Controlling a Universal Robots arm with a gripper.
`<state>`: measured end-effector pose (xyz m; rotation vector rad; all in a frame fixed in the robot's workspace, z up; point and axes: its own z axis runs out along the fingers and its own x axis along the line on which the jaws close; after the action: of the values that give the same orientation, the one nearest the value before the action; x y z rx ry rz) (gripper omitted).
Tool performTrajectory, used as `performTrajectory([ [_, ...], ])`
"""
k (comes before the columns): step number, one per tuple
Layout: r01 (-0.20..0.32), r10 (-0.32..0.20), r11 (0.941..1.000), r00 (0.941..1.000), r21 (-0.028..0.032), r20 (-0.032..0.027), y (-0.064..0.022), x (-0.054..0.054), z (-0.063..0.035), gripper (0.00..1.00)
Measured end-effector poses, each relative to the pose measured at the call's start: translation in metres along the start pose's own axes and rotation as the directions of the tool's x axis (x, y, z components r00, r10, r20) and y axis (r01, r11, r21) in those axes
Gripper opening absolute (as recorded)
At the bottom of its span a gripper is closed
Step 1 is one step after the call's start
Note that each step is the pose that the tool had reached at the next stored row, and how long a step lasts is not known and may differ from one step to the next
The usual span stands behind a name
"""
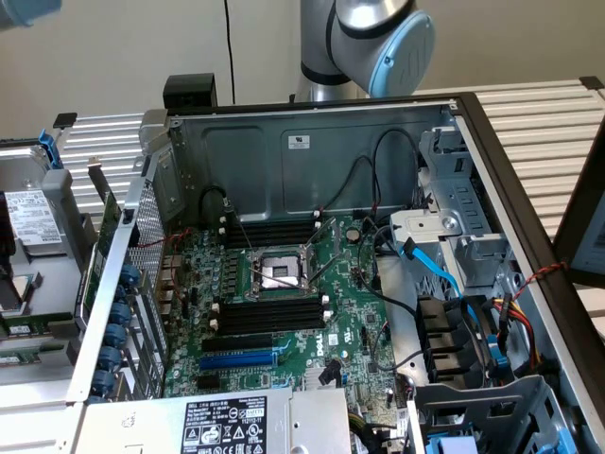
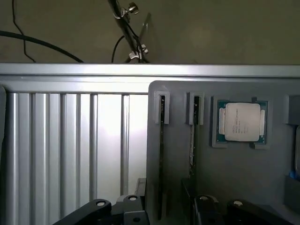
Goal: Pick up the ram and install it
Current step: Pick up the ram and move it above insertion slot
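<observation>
**Ram [image 2: 161,154] in tray, gripper [image 2: 171,213] open over it**

The open computer case [image 1: 284,161] lay on the ribbed table [image 1: 539,123]. A grey tray [image 2: 234,178] held the ram standing on edge, a second stick [image 2: 192,140] and a processor [image 2: 242,122] beside it. The gripper hung over one end of the ram, jaws apart.

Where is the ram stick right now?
In the wrist view, the ram stands on edge in the gray tray, in the slot nearest the ribbed metal table, with a second stick between it and the processor chip.
</observation>
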<state>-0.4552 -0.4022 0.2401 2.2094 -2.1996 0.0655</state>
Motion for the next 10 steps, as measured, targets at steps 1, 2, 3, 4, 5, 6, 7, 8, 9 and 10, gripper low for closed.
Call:
performTrajectory([
  [1,-0.001,0.001,1.0,1.0,0.0001,0.0,0.0,0.0,0.0018,0.42],
  [2,-0.001,0.001,1.0,1.0,0.0003,0.0,0.0,0.0,0.0036,0.42],
  [3,-0.002,0.002,1.0,1.0,0.0004,0.0,0.0001,0.0,0.0054,0.42],
  [4,-0.002,0.002,1.0,1.0,0.0005,0.0,0.0001,0.0,0.0072,0.42],
  [5,-0.002,0.002,1.0,1.0,0.0008,0.0,0.0002,0.001,0.009,0.42],
  [6,-0.002,0.002,1.0,1.0,0.0012,0.0,0.0002,0.002,0.0109,0.42],
  [7,-0.002,0.002,1.0,1.0,0.0018,0.0,0.0002,0.004,0.013,0.42],
  [8,-0.003,0.003,1.0,1.0,0.0026,0.0,0.0002,0.005,0.0149,0.42],
  [9,-0.003,0.003,1.0,1.0,0.0037,0.0001,0.0002,0.005,0.0168,0.42],
  [10,-0.003,0.003,1.0,1.0,0.0046,0.0,0.0003,0.005,0.0185,0.42],
])
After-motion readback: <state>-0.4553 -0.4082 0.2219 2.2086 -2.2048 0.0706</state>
